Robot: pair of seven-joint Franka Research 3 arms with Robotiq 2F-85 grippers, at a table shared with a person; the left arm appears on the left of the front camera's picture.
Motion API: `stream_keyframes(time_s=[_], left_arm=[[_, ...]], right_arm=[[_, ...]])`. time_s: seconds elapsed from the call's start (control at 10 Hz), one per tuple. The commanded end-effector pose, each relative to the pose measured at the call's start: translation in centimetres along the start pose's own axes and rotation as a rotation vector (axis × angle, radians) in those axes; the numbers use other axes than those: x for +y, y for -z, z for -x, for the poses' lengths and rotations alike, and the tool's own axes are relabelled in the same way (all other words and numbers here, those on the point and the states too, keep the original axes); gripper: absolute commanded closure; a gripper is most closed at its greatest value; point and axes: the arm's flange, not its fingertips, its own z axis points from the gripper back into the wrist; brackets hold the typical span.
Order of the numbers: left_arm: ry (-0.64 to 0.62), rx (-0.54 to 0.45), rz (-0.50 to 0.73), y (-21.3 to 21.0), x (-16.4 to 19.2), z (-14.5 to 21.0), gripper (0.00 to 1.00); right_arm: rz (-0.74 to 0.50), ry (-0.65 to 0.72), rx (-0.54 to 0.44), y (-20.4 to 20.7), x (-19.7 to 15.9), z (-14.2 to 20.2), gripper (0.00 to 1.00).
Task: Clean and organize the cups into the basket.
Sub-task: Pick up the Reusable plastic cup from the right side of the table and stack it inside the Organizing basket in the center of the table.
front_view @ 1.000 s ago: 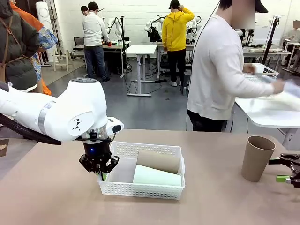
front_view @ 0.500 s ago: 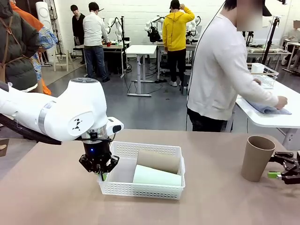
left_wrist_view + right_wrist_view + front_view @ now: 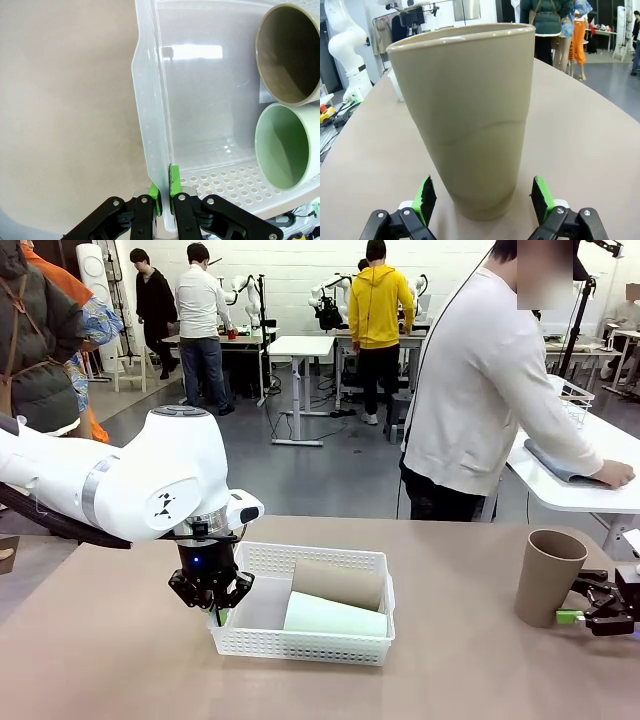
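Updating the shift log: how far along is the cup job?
Done: one tan cup and the mint cup lie in the basket. In hand: the left gripper has its jaws shut on the basket's wall; the right gripper, jaws open, flanks the upright tan cup. Left: grip that cup and place it in the basket.

Basket [image 3: 300, 645] and tan cup [image 3: 545, 580] on table [image 3: 110, 660]

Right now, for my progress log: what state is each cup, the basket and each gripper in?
basket: upright on the table, holding two cups.
brown cup in basket: on its side.
mint cup: on its side in the basket.
standing brown cup: upright, outside the basket.
left gripper: shut on the basket's wall.
right gripper: open, straddling the standing brown cup's base.
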Motion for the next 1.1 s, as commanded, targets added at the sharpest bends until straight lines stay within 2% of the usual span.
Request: stream_keyframes(time_s=[0.0,0.6,0.7,0.8,0.9,1.0], left_arm=[[0.004,-0.003,0.006,-0.2,0.0,0.1,0.95],[0.004,-0.003,0.006,-0.2,0.0,0.1,0.95],[0.004,-0.003,0.006,-0.2,0.0,0.1,0.95],[0.004,-0.003,0.006,-0.2,0.0,0.1,0.95],[0.004,-0.003,0.006,-0.2,0.0,0.1,0.95],[0.004,-0.003,0.006,-0.2,0.0,0.1,0.95]], right_arm=[[0.014,0.024,-0.018,1.2,-0.8,0.1,0.00],[-0.057,0.011,-0.038,4.4,-0.1,-0.2,0.00],[-0.060,0.009,-0.037,4.5,-0.2,-0.2,0.25],[-0.059,0.017,-0.042,4.4,-0.3,-0.2,0.59],[-0.055,0.019,-0.042,4.3,-0.3,-0.2,0.84],[-0.053,0.018,-0.040,4.3,-0.3,-0.2,1.00]])
